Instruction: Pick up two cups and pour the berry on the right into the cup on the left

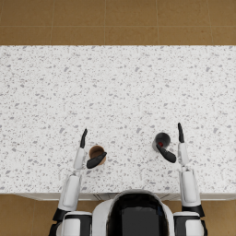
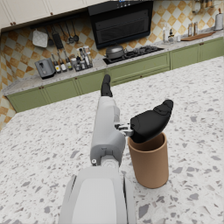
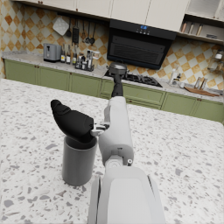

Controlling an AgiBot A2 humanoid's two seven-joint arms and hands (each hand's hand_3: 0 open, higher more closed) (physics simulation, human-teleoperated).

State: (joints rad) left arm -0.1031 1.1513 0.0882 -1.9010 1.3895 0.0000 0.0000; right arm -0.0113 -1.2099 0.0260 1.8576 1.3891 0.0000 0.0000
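Left hand [image 1: 89, 152] spread beside brown cup [image 1: 97, 152], right hand [image 1: 174, 146] spread, thumb over grey cup's [image 1: 162, 140] rim

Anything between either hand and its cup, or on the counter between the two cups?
Nothing visible. The left hand is right beside the brown cup, and the right hand is right beside the dark cup, each with a dark finger reaching over the rim. The terrazzo counter between the cups is bare.

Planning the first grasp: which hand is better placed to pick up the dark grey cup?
Right. The right hand is already beside the dark grey cup, thumb over its rim. The left hand is beside the brown cup instead.
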